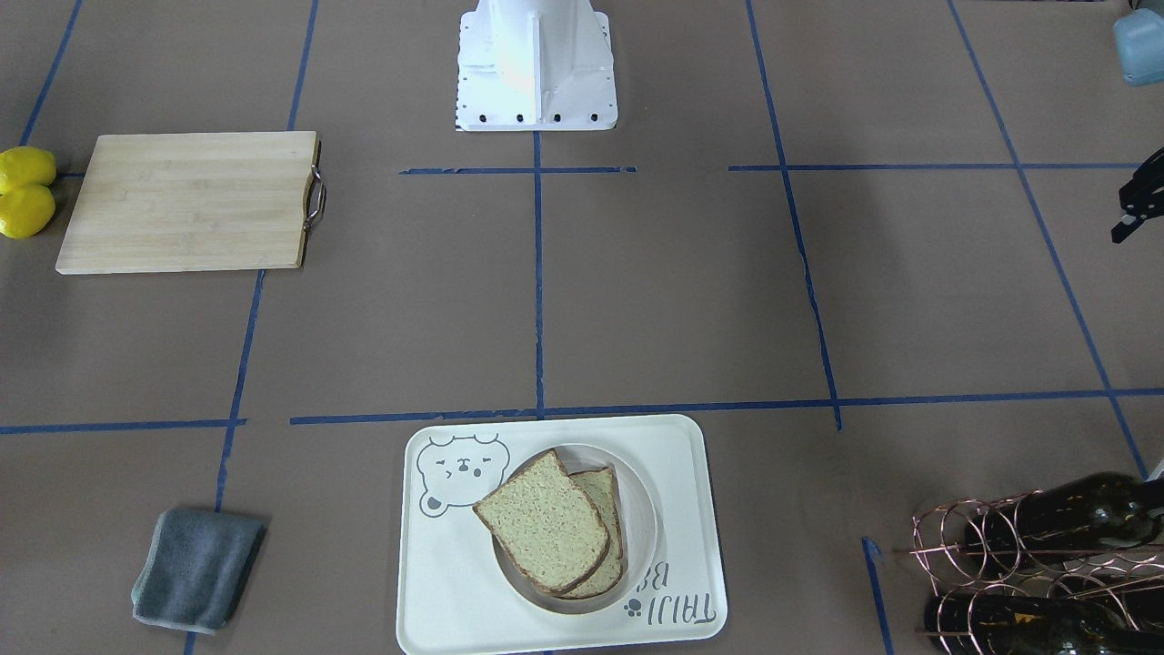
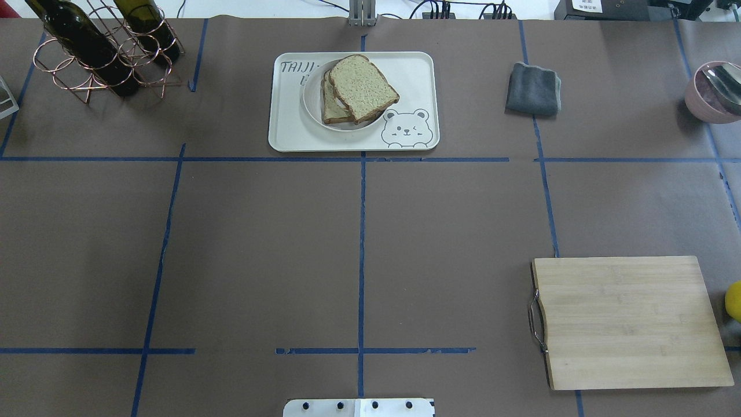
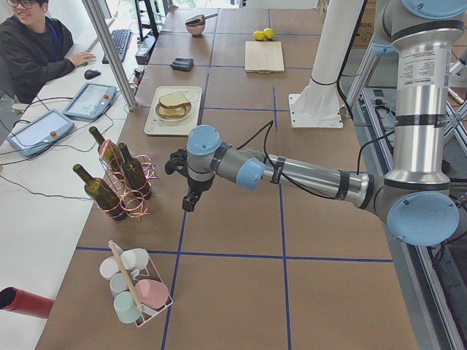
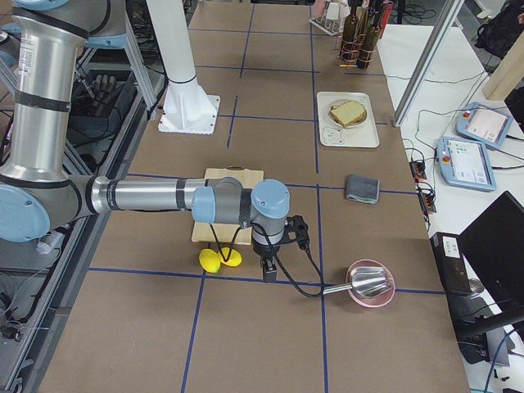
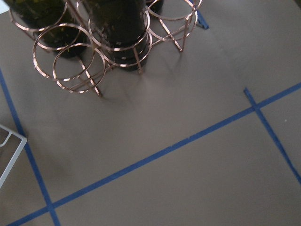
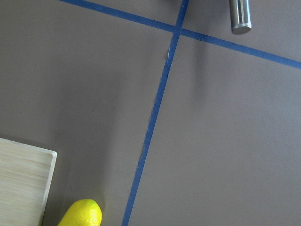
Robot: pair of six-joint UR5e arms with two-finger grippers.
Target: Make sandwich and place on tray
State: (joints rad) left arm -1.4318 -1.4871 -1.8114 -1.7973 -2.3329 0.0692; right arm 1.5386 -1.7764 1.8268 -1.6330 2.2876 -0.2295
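The sandwich (image 1: pixel 550 523), two slices of tan seeded bread with dark crust, lies on a small round white plate (image 1: pixel 647 509). The plate stands on the cream-white bear tray (image 1: pixel 682 455) at the table's operator side. No egg shows between the slices. The sandwich (image 2: pixel 362 87) and the tray (image 2: pixel 417 75) also show in the overhead view. My left gripper (image 3: pixel 188 204) hangs over bare table near the wine rack, far from the tray. My right gripper (image 4: pixel 268 272) hangs beside the lemons and the pink bowl. I cannot tell whether either gripper is open or shut.
A wooden cutting board (image 2: pixel 628 321) lies on my right with two lemons (image 1: pixel 23 191) beside it. A grey cloth (image 2: pixel 534 88) lies right of the tray. A copper wine rack with bottles (image 2: pixel 104 52) stands on my left. A pink bowl with a spoon (image 4: pixel 370 284) stands at far right.
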